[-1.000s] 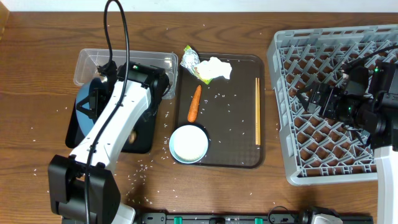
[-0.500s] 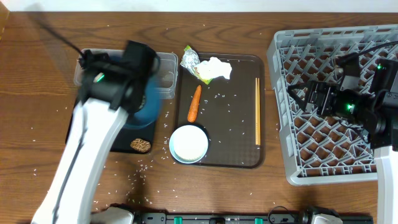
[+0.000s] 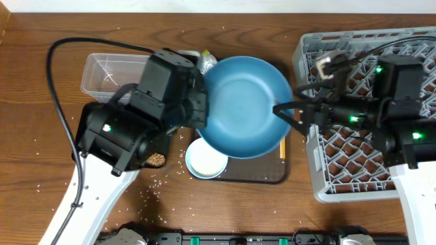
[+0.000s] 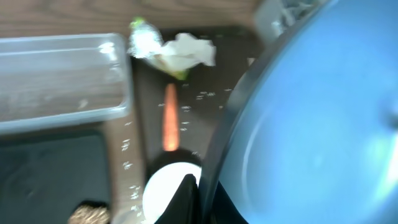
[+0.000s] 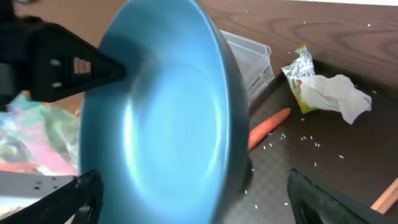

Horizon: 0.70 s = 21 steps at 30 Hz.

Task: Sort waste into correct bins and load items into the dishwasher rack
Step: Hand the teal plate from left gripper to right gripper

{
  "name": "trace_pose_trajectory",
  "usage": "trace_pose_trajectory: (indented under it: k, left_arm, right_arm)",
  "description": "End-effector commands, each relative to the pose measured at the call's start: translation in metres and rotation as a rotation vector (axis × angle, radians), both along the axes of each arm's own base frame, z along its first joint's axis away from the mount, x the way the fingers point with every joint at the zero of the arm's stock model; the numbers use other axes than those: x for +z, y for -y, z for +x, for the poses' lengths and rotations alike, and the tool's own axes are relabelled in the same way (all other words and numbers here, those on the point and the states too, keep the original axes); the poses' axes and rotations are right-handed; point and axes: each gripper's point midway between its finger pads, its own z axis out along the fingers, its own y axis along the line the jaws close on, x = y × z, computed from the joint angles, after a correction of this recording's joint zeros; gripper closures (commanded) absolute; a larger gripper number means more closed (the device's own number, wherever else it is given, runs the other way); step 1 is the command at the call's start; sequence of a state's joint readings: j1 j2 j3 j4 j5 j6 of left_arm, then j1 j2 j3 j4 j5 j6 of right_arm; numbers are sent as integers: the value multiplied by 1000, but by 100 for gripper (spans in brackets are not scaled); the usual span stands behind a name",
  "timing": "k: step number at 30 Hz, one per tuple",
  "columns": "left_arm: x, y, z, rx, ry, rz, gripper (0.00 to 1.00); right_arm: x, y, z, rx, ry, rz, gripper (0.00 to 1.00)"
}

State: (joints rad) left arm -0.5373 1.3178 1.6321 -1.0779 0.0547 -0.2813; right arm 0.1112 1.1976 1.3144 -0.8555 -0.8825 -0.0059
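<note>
- The left fingers (image 3: 199,110) are clamped on the left rim of the large light-blue plate (image 3: 246,105). They hold it tilted in the air over the middle of the desk (image 3: 41,136), above the brown serving tray (image 3: 252,175).
- The right fingers (image 3: 291,116) are spread wide at the plate's right rim. In the right wrist view one finger sits on each side of the plate, and neither grips it.
- The light-grey dishwasher rack (image 3: 354,170) stands along the right edge of the desk, under the right arm.
- The white bowl (image 3: 206,160) sits on the near-left part of the serving tray, partly under the plate.
- In the left wrist view the orange carrot piece (image 4: 169,118) lies on the tray. Beyond it, toward the far edge, the crumpled white tissue (image 4: 186,53) touches the silvery wrapper (image 4: 143,42).
- The wooden chopsticks (image 3: 283,146) show only as a short strip at the tray's right side.
- The clear plastic tub (image 3: 109,71) sits toward the far-left corner.
- The black tray (image 4: 56,174) lies just nearer than the tub and holds the brown food lump (image 3: 155,160).
- Loose rice (image 3: 155,182) is scattered on the desk near the near edge.
</note>
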Motion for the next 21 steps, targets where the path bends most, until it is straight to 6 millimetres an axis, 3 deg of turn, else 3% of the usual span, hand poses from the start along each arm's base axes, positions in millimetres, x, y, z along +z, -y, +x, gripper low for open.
trace_pose_trajectory:
  k: [1, 4, 6, 7, 8, 11, 12, 14, 16, 18, 21]
  left_arm:
    - [8, 14, -5, -67, 24, -27, 94]
    - [8, 17, -7, -77, 25, -27, 94]
    - [9, 18, -6, -77, 29, -31, 94]
    - [10, 18, -6, -77, 33, -33, 94]
    - [11, 18, -5, -78, 36, -35, 94]
    - [12, 19, -4, -77, 40, -38, 92]
    - [12, 19, -4, -78, 41, -38, 84]
    - [12, 19, -4, -77, 42, -38, 51]
    - [12, 19, -4, -77, 44, -39, 33]
    - [12, 19, -4, -77, 43, -39, 1]
    - [10, 18, -6, -77, 32, -33, 2]
  right_arm:
    - [-12, 3, 10, -69, 23, -110, 23]
    - [-18, 5, 15, -120, 16, -159, 50]
    - [-20, 6, 16, -130, 19, -174, 71]
    - [-20, 7, 17, -135, 21, -179, 88]
    - [-20, 8, 18, -139, 22, -183, 96]
    - [-23, 15, 23, -193, 14, -208, 99]
    - [-24, 18, 25, -219, 7, -214, 99]
    - [-26, 27, 31, -270, 13, -248, 99]
    - [-29, 44, 40, -378, 12, -300, 99]
    - [-32, 78, 52, -575, 13, -394, 99]
    - [-26, 168, 60, -1042, 41, -613, 99]
